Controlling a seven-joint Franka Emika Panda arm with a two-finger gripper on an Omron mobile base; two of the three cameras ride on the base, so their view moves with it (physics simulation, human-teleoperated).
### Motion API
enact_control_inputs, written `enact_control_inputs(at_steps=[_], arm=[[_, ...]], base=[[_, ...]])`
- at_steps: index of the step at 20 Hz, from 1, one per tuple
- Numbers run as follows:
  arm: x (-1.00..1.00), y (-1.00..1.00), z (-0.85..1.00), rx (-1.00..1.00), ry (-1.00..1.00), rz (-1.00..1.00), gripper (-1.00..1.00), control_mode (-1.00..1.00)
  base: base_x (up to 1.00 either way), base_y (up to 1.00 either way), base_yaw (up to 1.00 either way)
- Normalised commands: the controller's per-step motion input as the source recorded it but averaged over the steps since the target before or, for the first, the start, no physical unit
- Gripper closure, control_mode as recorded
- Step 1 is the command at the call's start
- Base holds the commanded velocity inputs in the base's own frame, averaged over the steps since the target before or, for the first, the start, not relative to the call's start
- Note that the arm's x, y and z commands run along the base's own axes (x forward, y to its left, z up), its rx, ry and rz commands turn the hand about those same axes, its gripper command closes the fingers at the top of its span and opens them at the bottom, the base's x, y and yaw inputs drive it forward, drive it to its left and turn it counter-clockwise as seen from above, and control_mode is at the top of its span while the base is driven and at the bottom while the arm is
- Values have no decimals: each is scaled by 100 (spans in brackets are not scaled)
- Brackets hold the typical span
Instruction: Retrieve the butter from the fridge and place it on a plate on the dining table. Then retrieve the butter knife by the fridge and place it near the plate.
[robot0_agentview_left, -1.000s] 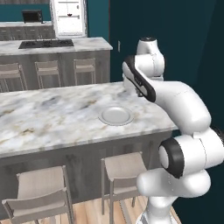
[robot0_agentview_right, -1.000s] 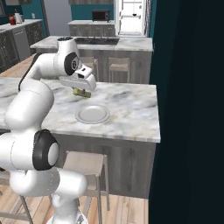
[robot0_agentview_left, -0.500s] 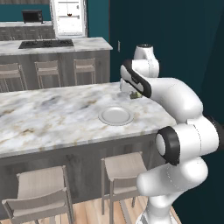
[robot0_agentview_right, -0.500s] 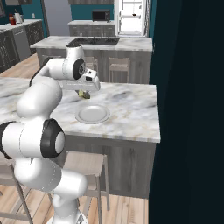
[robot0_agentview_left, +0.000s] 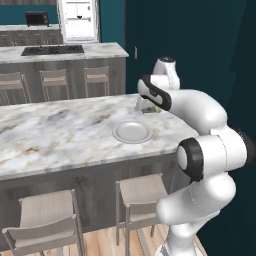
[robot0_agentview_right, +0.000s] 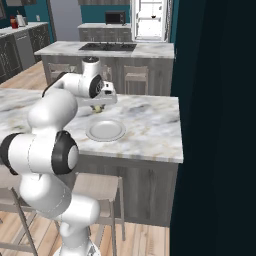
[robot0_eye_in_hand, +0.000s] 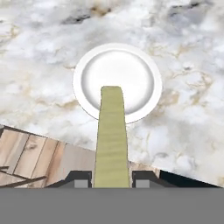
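Risking a miss if letting go now: the butter (robot0_eye_in_hand: 112, 135), clamped between the pincer (robot0_eye_in_hand: 111, 178) tips and jutting forward from them, looking in the hand view to overlap only the near part of the plate (robot0_eye_in_hand: 131, 65), so possibly tipping off the rim and sliding onto the dining table (robot0_eye_in_hand: 188, 109) or toward the edge close below the pincer; also risking a tumble from height, the stick seemingly hanging above the marble rather than touching it; judging further travel toward the plate centre and a lowering as needed. Reaching forward from the base with the elbow bent high, forearm stretching over the table's end, hand (robot0_agentview_right: 102, 95) pointing down and hovering short of the plate's near rim; holding the butter (robot0_agentview_left: 150, 108) beneath it.
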Motion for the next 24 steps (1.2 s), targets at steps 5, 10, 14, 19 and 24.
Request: enact_control_inputs(at_steps=[5, 10, 14, 19, 24], arm=[[40, 1, -22, 0, -21, 23, 100, -100], [57, 9, -31, -2, -1, 25, 100, -100], [54, 5, -27, -4, 1, 20, 100, -100], [53, 5, -21, -6, 16, 14, 100, -100], [25, 12, -13, -3, 12, 5, 100, -100]], base=[[0, 0, 0], [0, 0, 0], [0, 0, 0], [0, 0, 0], [0, 0, 0]])
